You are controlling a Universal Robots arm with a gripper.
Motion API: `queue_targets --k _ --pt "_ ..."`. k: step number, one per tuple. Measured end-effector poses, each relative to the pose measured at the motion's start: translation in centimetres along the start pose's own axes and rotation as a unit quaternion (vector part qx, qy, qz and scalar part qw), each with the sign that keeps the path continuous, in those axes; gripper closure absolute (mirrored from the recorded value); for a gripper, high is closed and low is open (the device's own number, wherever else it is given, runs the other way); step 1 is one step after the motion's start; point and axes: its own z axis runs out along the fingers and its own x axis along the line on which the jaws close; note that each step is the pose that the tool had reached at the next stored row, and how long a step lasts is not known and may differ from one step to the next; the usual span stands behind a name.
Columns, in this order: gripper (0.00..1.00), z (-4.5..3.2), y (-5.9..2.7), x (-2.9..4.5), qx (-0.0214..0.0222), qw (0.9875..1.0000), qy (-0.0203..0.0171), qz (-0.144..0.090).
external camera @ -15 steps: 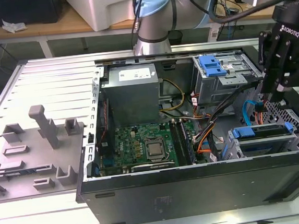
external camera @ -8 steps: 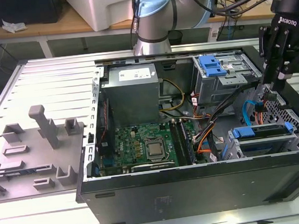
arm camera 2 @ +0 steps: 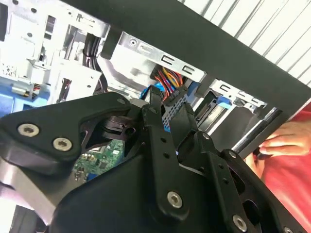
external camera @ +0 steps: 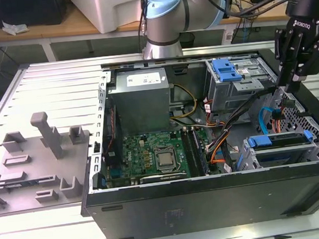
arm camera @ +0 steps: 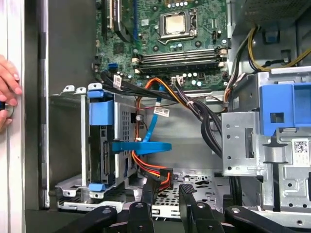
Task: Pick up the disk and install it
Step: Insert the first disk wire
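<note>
My claw and the computer case are black. The motherboard is green, the disk has a bright blue frame, the cables are orange and red.

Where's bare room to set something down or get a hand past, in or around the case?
Free: the slatted table between the grey fixture and its far edge, and the strip in front of the case. Inside, the top of the power supply is bare. Crowded: cables cross the gap between the drive cages, where the tool hangs.

The slotted table bears a computer case and a grey, possibly plastic fixture.
</note>
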Motion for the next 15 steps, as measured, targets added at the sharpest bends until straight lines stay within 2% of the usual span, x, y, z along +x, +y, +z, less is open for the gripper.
queue_targets --k 3,6,8,11,12,13,14,15 --pt "0.64 0.26 -0.08 -0.06 -0.0055 0.9997 -0.0010 0.023" --pt "0.64 0.40 -0.22 -0.14 -0.0083 0.9993 -0.0005 0.036" --pt "0.64 0.45 -0.33 -0.27 -0.0086 0.9992 0.0032 0.038" --pt "0.64 0.54 -0.52 -0.51 -0.0084 0.9990 0.0118 0.041" --pt "0.64 0.57 -0.57 -0.60 -0.0082 0.9990 0.0157 0.042" --pt "0.64 0.61 -0.61 -0.80 -0.0075 0.9987 0.0268 0.044" --pt "0.64 0.66 -0.61 -1.10 -0.0056 0.9975 0.0530 0.046" --pt "0.64 0.68 -0.62 -1.11 -0.0059 0.9971 0.0576 0.049"
